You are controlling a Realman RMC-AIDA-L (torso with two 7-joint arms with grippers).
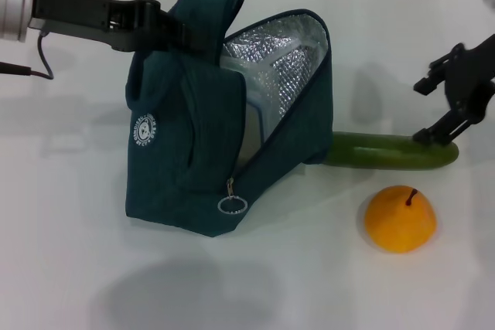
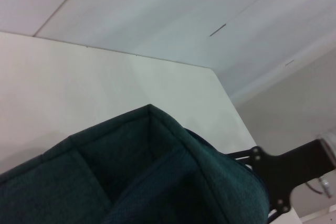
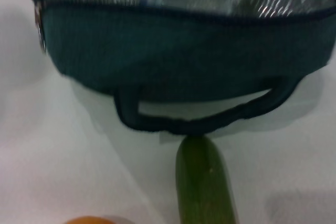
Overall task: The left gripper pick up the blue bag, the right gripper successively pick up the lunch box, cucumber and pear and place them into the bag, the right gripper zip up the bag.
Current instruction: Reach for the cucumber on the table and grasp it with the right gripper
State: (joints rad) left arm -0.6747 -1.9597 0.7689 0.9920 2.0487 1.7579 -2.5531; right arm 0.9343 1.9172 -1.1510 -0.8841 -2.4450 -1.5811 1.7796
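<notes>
Head view: bright, even overhead light on the white table (image 1: 69, 268). Soft grey shadows lie in front of and to the left of the blue bag (image 1: 193, 152); a faint one lies behind the cucumber (image 1: 390, 152). The silver lining (image 1: 278, 59) glints. The pear (image 1: 400, 219) shows no hard glare.

Left wrist view: bag fabric dark, close and soft.

Right wrist view: blurred throughout; cucumber and bag edges smeared.

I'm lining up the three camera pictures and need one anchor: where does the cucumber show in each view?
Head view: the cucumber lies on the table right of the blue bag, under the right gripper.
Left wrist view: not in it; only bag fabric, table, wall and a black gripper.
Right wrist view: lower middle, its tip meeting the bag's loop handle.
Shared landmark: the blue bag, in all three.
</notes>
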